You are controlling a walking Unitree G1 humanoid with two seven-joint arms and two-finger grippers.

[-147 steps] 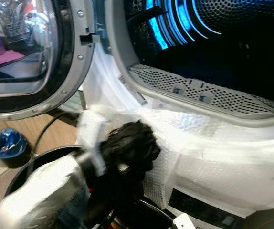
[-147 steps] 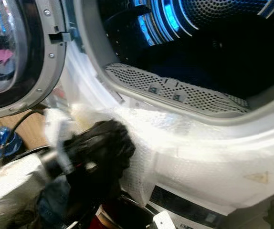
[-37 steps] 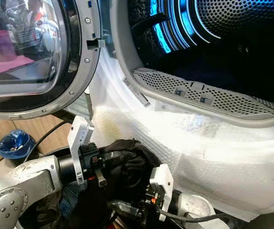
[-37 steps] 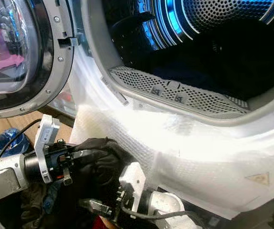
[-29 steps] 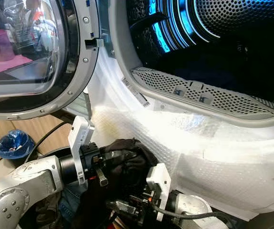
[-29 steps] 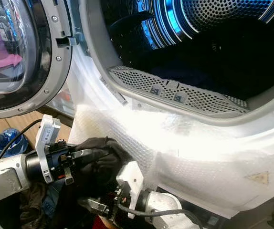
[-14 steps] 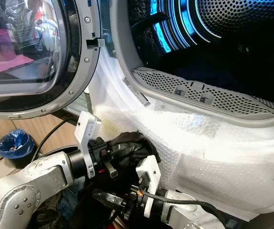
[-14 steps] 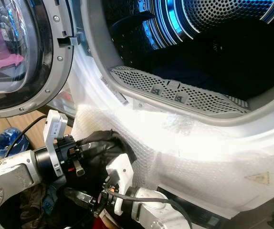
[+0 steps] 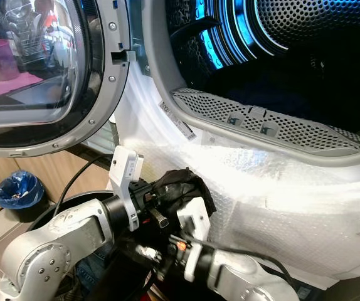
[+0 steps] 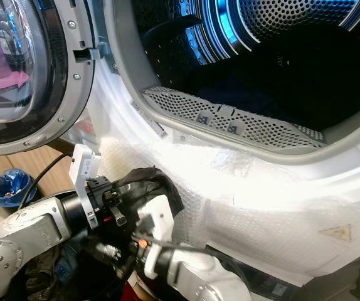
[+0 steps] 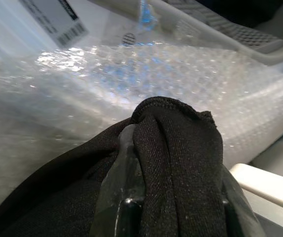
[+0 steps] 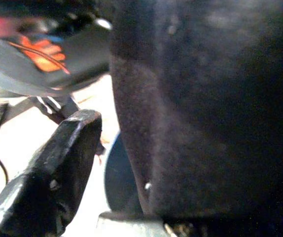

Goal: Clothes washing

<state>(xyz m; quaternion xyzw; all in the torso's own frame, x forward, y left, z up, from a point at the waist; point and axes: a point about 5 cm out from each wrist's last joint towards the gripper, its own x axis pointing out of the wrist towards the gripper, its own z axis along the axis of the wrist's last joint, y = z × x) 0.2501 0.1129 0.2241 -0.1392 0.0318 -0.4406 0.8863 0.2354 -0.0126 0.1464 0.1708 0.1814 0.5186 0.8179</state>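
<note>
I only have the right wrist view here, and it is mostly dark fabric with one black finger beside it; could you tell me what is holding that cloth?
Observer: The left gripper has the black garment bunched over its fingers, in front of the washing machine.

Operator: Thank you. Is the machine's door open?

Observer: Yes, the round door is swung open to the robot's left, and the drum shows, lit blue inside.

Operator: What is the garment up against?

Observer: It sits just in front of the bubble wrap covering the machine's front panel, below the drum opening.
</note>
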